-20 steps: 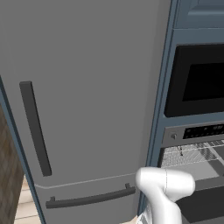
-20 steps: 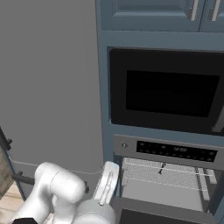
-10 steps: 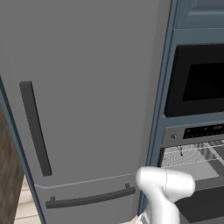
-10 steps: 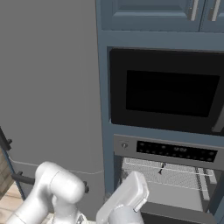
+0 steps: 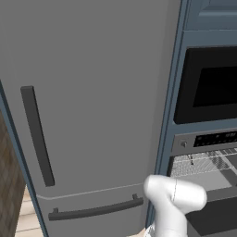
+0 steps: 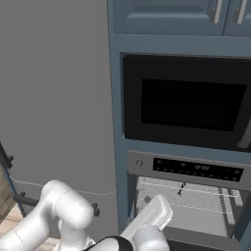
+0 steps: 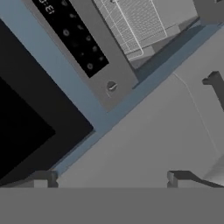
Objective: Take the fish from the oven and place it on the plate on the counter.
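Approach to the oven (image 6: 186, 196). We see its dark door dropped open, so the wire rack (image 6: 184, 192) and the pale cavity behind it are exposed. The steel-grey control strip (image 7: 83, 52) carries one small knob (image 7: 112, 86) and a dark display. We judge that the door stands open to give the arm a clear way in. The fish cannot be made out on the rack from these angles; it may lie deeper in the cavity. In the hand view the gripper (image 7: 111, 178) has its fingers (image 7: 43, 178) spread wide and released, grasping nothing, pointed at the seam between the oven column and the smooth matte-grey refrigerator (image 5: 88, 92) to the right. Above the oven sits a glossy black-windowed appliance (image 6: 191, 105) in blue-grey cabinetry (image 6: 117, 98). The refrigerator bears long dark bar handles (image 5: 37, 134). We judge the reach into the oven not yet begun.
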Tool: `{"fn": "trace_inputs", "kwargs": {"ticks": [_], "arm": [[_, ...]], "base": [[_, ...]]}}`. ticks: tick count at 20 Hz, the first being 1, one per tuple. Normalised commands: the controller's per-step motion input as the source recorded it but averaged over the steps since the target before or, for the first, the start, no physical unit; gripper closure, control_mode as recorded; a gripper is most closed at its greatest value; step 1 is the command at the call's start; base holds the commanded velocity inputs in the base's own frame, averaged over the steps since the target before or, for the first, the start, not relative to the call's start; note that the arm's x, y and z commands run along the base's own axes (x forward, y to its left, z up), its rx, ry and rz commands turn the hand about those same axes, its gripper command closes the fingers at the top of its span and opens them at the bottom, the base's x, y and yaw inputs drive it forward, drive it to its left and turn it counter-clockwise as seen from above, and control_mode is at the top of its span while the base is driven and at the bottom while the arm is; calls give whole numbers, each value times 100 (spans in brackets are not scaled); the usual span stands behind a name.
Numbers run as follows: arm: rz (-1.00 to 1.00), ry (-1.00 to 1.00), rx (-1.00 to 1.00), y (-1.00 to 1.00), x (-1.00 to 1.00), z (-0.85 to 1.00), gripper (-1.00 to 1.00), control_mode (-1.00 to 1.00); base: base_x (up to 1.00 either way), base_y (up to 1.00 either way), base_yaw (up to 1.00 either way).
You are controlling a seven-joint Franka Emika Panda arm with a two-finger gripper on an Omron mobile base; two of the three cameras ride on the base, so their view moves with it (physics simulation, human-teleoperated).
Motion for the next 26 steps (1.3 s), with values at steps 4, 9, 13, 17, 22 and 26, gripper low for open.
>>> {"fn": "trace_inputs", "kwargs": {"ticks": [4,9,13,17,22,26], "arm": [[-5,18,2,-16,79,-44,-100,-100],[-7,10,8,-35,32,-35,-100,-100],[-16,4,12,-42,29,-36,-100,-100],[-19,2,14,-45,42,-49,-100,-100],[-18,10,17,-39,42,-24,-100,-100],[-9,21,16,-28,29,-16,-100,-100]], "base": [[0,0,0],[0,0,0],[0,0,0],[0,0,0],[0,0,0],[0,0,0]]}}
